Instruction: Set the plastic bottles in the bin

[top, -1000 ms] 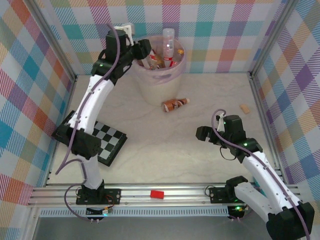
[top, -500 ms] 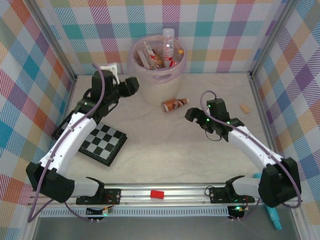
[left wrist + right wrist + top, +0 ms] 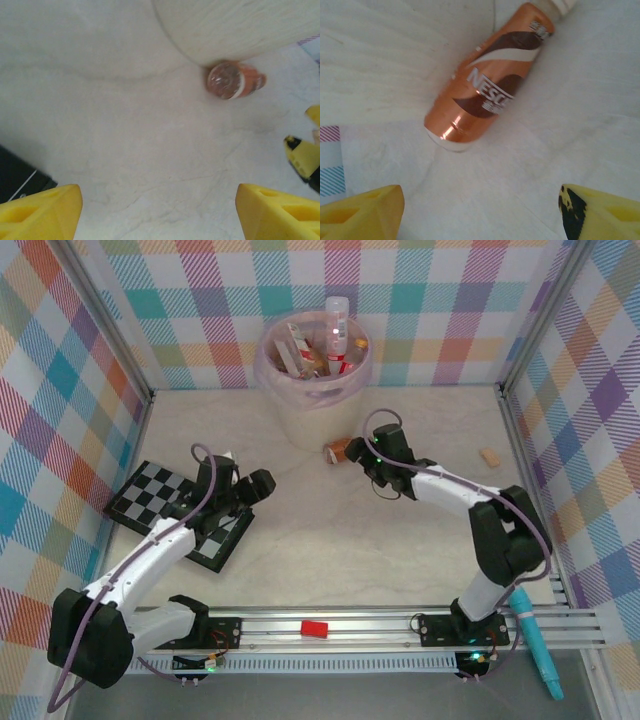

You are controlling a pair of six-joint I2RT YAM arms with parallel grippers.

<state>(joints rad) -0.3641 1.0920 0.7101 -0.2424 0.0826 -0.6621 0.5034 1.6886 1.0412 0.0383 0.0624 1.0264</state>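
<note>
I've swung my right gripper (image 3: 480, 214), wide open and empty, over the last bottle (image 3: 487, 97) beside the bin (image 3: 312, 418).

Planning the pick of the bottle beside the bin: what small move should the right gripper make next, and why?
Probably advance the right gripper over the orange Nescafe bottle: it lies on its side ahead of the open fingers, not yet between them.

Right tool (image 3: 363, 454) now beside bottle (image 3: 487, 95)
</note>
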